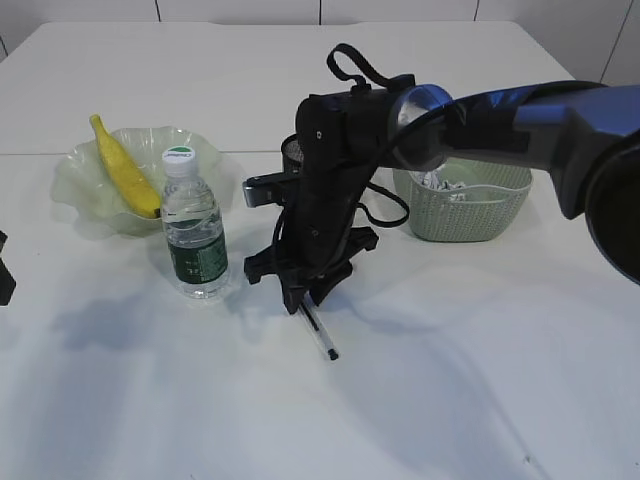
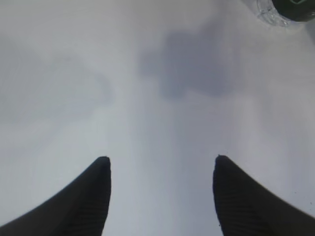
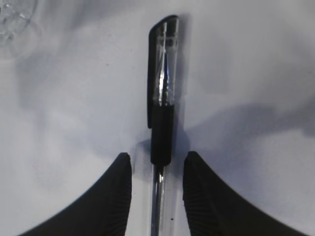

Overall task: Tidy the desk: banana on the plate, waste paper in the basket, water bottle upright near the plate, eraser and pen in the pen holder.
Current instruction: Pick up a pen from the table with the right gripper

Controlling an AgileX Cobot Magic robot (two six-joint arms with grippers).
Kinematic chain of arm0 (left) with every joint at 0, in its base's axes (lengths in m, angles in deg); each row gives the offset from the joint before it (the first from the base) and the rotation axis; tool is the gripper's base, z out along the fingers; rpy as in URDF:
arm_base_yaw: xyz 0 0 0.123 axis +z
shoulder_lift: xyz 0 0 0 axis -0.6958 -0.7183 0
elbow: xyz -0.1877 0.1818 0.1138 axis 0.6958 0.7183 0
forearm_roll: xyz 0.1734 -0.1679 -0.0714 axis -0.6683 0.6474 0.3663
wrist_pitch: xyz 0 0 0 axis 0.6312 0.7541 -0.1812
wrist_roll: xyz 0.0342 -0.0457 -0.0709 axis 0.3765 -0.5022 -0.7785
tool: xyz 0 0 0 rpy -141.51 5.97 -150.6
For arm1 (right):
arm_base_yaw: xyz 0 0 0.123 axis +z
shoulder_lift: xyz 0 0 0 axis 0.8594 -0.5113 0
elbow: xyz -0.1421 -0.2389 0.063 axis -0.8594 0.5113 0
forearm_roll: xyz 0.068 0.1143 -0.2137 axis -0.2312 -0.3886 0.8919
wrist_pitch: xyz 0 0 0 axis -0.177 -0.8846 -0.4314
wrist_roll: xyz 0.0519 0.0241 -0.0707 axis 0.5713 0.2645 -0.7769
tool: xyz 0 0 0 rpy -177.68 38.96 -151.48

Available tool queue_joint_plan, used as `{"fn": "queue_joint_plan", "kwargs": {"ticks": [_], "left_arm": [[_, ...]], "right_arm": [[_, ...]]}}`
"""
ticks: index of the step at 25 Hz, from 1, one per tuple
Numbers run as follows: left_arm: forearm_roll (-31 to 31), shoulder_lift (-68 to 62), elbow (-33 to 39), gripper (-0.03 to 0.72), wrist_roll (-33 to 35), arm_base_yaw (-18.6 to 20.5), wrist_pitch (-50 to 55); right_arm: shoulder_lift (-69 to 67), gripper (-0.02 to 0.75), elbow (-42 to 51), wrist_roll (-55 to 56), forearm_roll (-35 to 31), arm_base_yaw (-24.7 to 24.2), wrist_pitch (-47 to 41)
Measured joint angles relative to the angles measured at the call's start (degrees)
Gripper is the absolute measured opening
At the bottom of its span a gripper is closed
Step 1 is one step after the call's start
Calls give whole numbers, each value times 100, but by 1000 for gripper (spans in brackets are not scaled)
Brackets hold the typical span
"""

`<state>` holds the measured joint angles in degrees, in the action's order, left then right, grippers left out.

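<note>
Pen (image 3: 162, 118): lies between my right gripper (image 3: 156, 169) jaws, long axis running straight ahead (cap away).
Jaws: part-open, astride, not gripping.

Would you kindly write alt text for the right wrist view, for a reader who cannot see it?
A black-capped pen with a clear barrel lies on the white desk, its barrel passing between the right gripper's two dark jaws, which stand slightly apart on either side without visibly touching it. The clear base of a water bottle shows in the top left corner.

The right arm (image 1: 330, 190) hides most of the pen holder (image 1: 291, 152); the pen (image 3: 161, 128) runs off the wrist view at six o'clock
</note>
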<state>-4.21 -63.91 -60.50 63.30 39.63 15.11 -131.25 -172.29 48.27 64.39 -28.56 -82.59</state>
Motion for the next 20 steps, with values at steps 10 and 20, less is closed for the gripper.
{"fn": "queue_joint_plan", "kwargs": {"ticks": [10, 20], "left_arm": [[0, 0, 0, 457, 0, 0, -28], [0, 0, 0, 457, 0, 0, -28]], "right_arm": [[-42, 274, -14, 0, 0, 0, 79], [-56, 147, -14, 0, 0, 0, 58]]}}
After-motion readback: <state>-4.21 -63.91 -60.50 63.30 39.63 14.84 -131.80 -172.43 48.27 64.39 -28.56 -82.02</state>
